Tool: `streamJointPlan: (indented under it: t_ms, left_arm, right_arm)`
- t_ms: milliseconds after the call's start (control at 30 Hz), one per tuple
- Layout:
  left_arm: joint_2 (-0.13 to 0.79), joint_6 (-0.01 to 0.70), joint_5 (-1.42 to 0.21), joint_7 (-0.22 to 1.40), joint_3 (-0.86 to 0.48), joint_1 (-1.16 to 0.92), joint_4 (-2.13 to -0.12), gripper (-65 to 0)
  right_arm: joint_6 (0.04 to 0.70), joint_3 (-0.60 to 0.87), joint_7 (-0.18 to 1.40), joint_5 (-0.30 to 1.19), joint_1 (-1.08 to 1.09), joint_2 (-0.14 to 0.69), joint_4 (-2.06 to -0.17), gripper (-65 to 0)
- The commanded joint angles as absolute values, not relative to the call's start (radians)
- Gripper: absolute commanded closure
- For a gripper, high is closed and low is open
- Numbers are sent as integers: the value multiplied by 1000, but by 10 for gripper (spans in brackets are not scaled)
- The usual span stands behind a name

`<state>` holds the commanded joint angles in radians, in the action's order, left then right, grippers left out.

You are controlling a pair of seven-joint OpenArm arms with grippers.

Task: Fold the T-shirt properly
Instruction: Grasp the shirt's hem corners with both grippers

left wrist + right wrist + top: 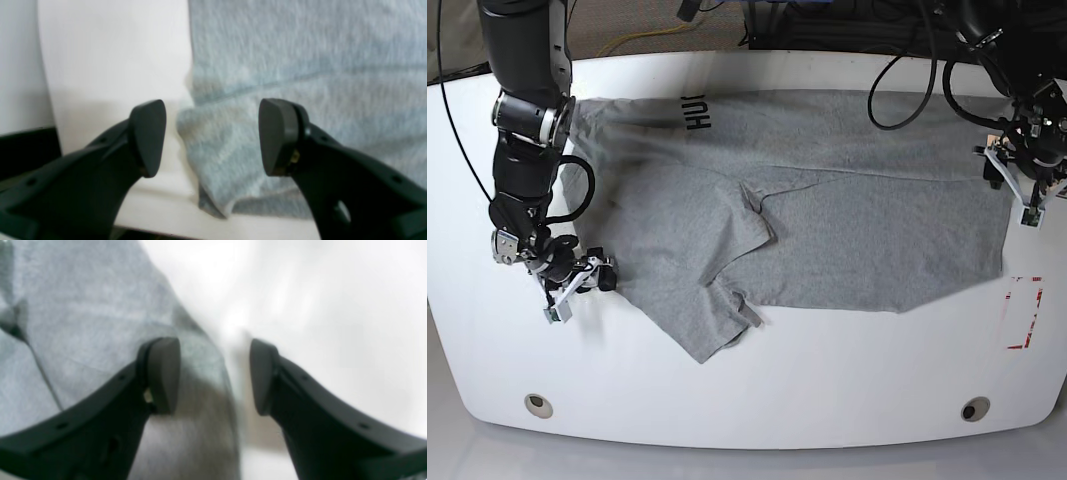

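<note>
grey t-shirt (827, 220) half folded on white table (757, 400). left gripper (211, 136) apart at right edge, right gripper (215, 375) apart at left edge, ready to pinch cloth.

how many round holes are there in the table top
2 show. One hole sits near the table's front edge by the right tool; the other hole is near the front edge on the left tool's side. The T-shirt might hide others.

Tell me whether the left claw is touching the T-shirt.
Cannot tell. In the left wrist view the open left claw straddles the T-shirt edge, cloth showing between the pads, but blur hides any contact or gap.
</note>
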<state>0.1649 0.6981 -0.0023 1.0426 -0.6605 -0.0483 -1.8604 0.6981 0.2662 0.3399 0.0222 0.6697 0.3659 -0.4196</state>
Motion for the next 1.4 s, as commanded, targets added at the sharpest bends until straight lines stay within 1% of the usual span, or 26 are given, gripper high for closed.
streamJointPlan:
  t_ms: [100, 167, 300, 333, 433, 500, 567, 600, 667, 733, 767, 833, 933, 1000, 1067, 1167, 1300, 1400]
  left_arm:
    - [165, 698, -2, 1043, -657, -38, -1860, -408]
    - [166, 698, -1, 1049, -638, -15, -1853, -408]
    - [168, 698, -1, 1049, -619, 18, -1845, -414]
    - [170, 698, 1, 1049, -613, 33, -1837, -435]
    - [173, 698, 1, 1049, -608, 87, -1788, -556]
    - [173, 698, 1, 1049, -608, 114, -1759, -590]
    - [191, 697, 1, 1049, -607, 157, -1707, -597]
    - [196, 668, 1, 1046, -607, 176, -1682, -597]
    - [208, 584, 1, 1043, -607, 223, -1607, -597]
    - [216, 504, -1, 1041, -608, 269, -1541, -597]
    - [223, 464, -1, 1027, -608, 294, -1501, -597]
    - [228, 406, -2, 961, -608, 328, -1422, -597]
    - [229, 374, -1, 889, -602, 360, -1331, -599]
    - [237, 352, -1, 869, -572, 400, -1254, -599]
    - [255, 337, -1, 862, -542, 429, -1191, -599]
    - [260, 328, -1, 800, -512, 467, -1092, -599]
    - [278, 268, -1, 723, -504, 499, -986, -599]
    - [306, 263, -1, 674, -504, 526, -877, -599]
  right_arm:
    - [698, 265, 331, 13, 667, 355, -407, -320]
    - [698, 265, 331, 12, 667, 314, -406, -320]
    - [698, 263, 331, 12, 668, 262, -406, -320]
    - [698, 263, 331, 10, 670, 249, -406, -320]
    - [698, 263, 331, 10, 671, 228, -406, -320]
    - [698, 263, 331, 10, 673, 225, -406, -320]
    - [698, 263, 331, 10, 673, 225, -406, -314]
    - [698, 263, 331, 10, 673, 225, -406, -312]
    - [698, 263, 329, 10, 673, 225, -406, -306]
    - [698, 263, 329, 10, 673, 225, -406, -268]
    - [698, 263, 329, 10, 673, 225, -406, -224]
    - [698, 262, 329, 8, 673, 225, -406, -120]
    - [698, 220, 326, 8, 673, 225, -407, -32]
    - [698, 156, 325, 10, 673, 225, -409, -24]
    - [698, 133, 325, 18, 674, 225, -410, -22]
    - [698, 147, 329, 16, 667, 225, -455, -22]
    - [698, 148, 331, 13, 665, 225, -464, -22]
    - [698, 148, 331, 16, 665, 225, -464, -22]
